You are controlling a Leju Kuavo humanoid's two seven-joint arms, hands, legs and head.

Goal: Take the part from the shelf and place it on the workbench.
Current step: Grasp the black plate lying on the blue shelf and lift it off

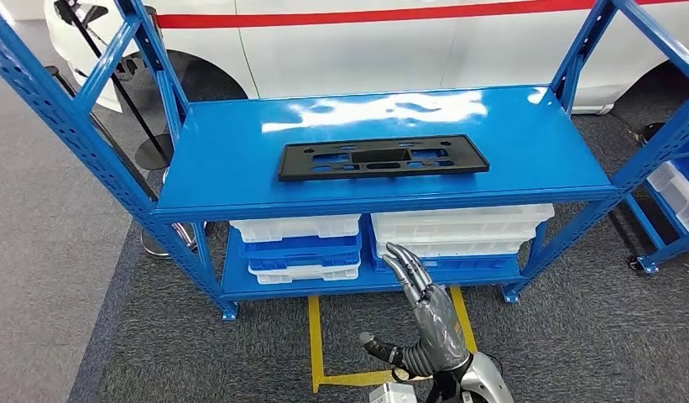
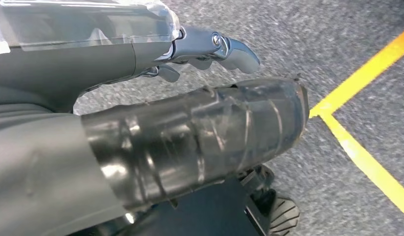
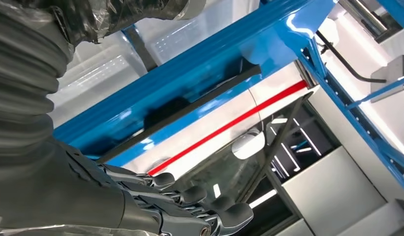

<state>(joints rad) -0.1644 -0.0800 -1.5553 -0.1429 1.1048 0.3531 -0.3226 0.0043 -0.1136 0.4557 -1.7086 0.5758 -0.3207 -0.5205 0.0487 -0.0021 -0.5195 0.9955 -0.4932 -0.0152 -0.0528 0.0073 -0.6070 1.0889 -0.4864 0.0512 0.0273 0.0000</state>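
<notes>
Part: flat black plastic panel [image 1: 383, 158], long and narrow, with several cut-out openings through it. It lies flat on the top shelf board [image 1: 240, 143] of a blue metal rack, roughly at the middle of the board, its long side running across the head view. Nothing touches it.
Part from the front: the right wrist view looks across the shelf's front edge and shows the panel [image 3: 190, 105] as a thin dark strip lying on the blue surface.
Right hand: raised in front of the rack [image 1: 425, 306], fingers straight and close together, holding nothing. It sits slightly above the level of the top board, well apart from the panel.
Left hand: hangs low beside the robot's body [image 2: 200, 49], above grey carpet with yellow floor tape [image 2: 362, 157]. Its fingers lie loosely extended with nothing between them.
Handling, as a judgement: the panel looks thin, light and fairly stiff, though a piece this long may flex if lifted by one end. The glossy painted board looks slick, so the panel could slide when pushed.
Where to grip, as a judgement: a long edge near the middle, or a bar between two cut-outs, would keep it balanced. Because it lies flat, fingers may need to get under the near edge first.
Surroundings: white and blue plastic trays [image 1: 299, 248] stacked on the lower shelf; a white car with a red stripe [image 1: 366, 34] behind the rack.
</notes>
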